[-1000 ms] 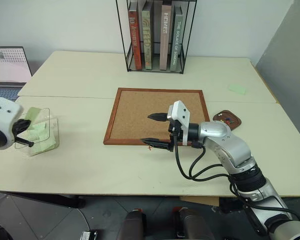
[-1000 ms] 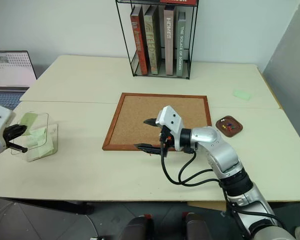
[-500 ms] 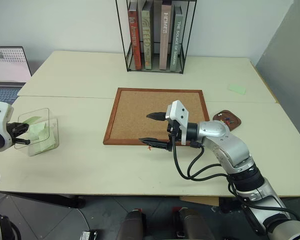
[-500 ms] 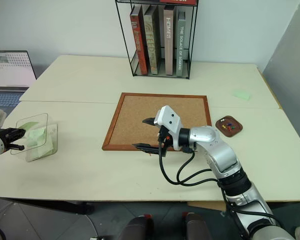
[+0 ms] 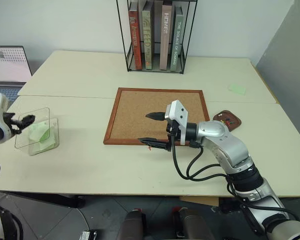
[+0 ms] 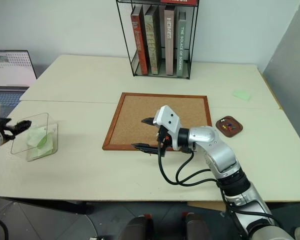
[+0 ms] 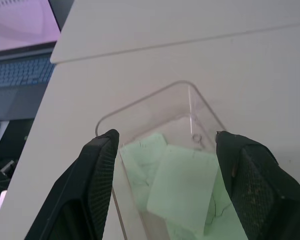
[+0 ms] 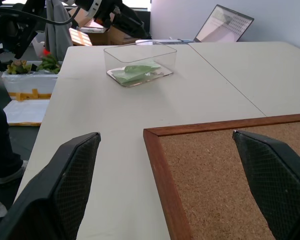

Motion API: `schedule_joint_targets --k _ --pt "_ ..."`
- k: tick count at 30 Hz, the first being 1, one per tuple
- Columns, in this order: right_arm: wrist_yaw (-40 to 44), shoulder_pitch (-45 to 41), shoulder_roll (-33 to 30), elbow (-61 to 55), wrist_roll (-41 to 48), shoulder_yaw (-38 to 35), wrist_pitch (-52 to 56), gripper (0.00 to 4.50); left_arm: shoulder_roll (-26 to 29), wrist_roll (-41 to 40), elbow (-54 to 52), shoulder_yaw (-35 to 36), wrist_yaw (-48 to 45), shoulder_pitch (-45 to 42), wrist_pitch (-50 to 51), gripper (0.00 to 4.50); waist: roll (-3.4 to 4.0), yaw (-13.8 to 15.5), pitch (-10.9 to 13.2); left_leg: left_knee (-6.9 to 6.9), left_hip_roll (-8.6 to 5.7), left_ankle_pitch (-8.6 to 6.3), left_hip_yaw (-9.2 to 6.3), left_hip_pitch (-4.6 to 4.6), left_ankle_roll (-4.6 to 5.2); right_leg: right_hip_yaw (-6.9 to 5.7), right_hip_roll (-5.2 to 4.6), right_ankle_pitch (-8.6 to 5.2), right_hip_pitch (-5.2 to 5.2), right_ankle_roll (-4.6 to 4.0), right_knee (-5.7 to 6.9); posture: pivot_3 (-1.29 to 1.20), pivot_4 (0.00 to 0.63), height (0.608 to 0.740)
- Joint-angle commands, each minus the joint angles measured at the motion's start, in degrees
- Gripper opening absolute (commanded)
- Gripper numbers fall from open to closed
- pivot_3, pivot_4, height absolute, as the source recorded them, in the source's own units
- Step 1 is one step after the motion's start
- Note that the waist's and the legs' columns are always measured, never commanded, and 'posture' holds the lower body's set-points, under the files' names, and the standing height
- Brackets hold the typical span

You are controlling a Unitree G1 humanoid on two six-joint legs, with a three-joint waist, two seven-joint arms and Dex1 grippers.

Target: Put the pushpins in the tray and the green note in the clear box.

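Note:
My left gripper [image 5: 21, 122] hangs open just above the near-left rim of the clear box [image 5: 49, 131], with nothing between its fingers [image 7: 102, 170]. Inside the box a pale green note [image 7: 182, 185] rests tilted on top of other like green notes. The small reddish-brown tray [image 6: 229, 125] sits to the right of the corkboard, with the pushpins [image 6: 231, 123] showing as tiny coloured specks in it. Over the corkboard's front edge my right gripper [image 5: 144, 128] is held open and empty, pointing left.
The wood-framed corkboard [image 5: 135, 107] lies mid-table, with a small red cross mark [image 5: 149, 147] at its front edge. A wire rack of books [image 5: 157, 35] stands behind it. Another green note [image 5: 236, 89] lies at the far right. A laptop [image 5: 7, 65] is at the far left.
My left gripper, shut on a green note over the clear box a second ago, has opened and shifted a little sideways. The note now rests in the box. The right arm stayed still.

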Motion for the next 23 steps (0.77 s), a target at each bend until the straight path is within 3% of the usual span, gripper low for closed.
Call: schedule_joint_targets --k 1,8,12,17,23 --pt "-0.54 -0.17 -0.03 -2.16 1.51 -3.04 0.00 4.50 -1.50 -3.63 -8.12 1.77 -0.74 -2.35 -1.82 3.24 0.00 0.17 0.00 0.00 0.00 0.00 0.01 0.00 0.00 0.00 0.00 0.01 0.00 -0.02 -0.01 0.00 0.150 0.740" --pt "-7.88 5.57 -1.24 -5.35 0.05 -9.38 -1.25 4.50 -11.98 -6.91 -25.55 -4.73 1.55 -4.85 -2.11 3.24 -0.04 1.01 -0.02 0.05 -0.07 0.01 -0.06 -0.14 -0.01 -0.01 -0.02 0.04 0.02 -0.03 -0.06 0.00 0.150 0.740" --pt "-8.74 12.10 -5.29 -7.86 -1.35 -11.84 -2.51 4.50 -17.03 -9.13 -35.08 -11.29 -2.21 0.50 -1.96 3.24 -0.04 0.69 -0.02 0.04 -0.12 0.01 0.04 -0.16 -0.01 0.08 -0.04 0.05 0.01 0.00 -0.10 0.00 0.150 0.740" --pt "-7.55 19.68 -10.69 -12.02 -0.36 -13.56 -1.24 4.50 -17.80 -6.89 -40.96 -19.98 -8.51 9.30 -7.00 3.24 -0.02 0.12 -0.01 -0.02 -0.01 0.00 0.11 -0.18 -0.02 0.13 0.07 0.02 -0.11 -0.02 -0.07 0.00 0.150 0.740" --pt "-9.05 22.25 -11.75 -14.93 1.37 -16.39 -0.03 4.50 -19.06 -7.62 -40.62 -21.65 -10.29 11.25 -8.68 3.24 -0.03 0.25 0.02 0.12 0.01 0.02 0.05 -0.08 0.00 0.13 0.17 -0.21 -0.21 0.18 0.39 0.00 0.150 0.740"
